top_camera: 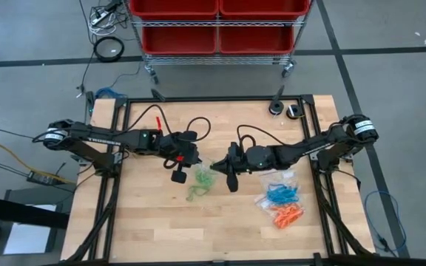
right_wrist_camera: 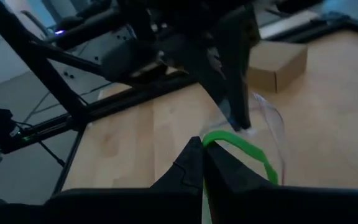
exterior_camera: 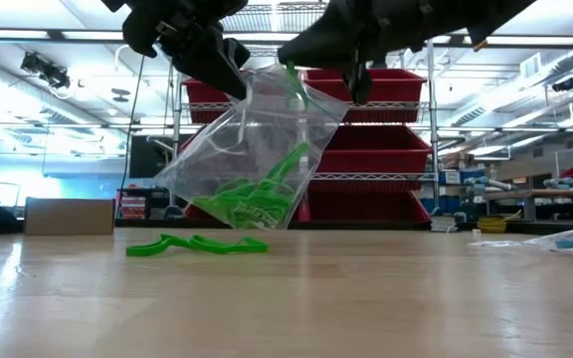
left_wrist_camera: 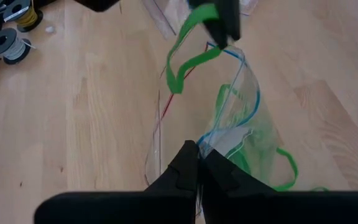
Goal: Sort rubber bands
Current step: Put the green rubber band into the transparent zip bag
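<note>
On the desk [top_camera: 146, 222], the left end effector [left_wrist_camera: 197, 158] held a clear bag [exterior_camera: 257, 149] by its rim, clamped tight. The right end effector [right_wrist_camera: 202, 155] pinched a green rubber band [left_wrist_camera: 188, 53] directly above the bag's mouth, its loop hanging lengthwise downward. One more green band [exterior_camera: 197, 244] lay below on the desk.

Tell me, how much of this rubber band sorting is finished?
Blue bands and orange bands already lie in clear bags on the table's right side. Now the left gripper holds up a clear bag with green bands inside, while the right gripper pinches a green band at its mouth. Left to do: one loose green band remains on the table.
</note>
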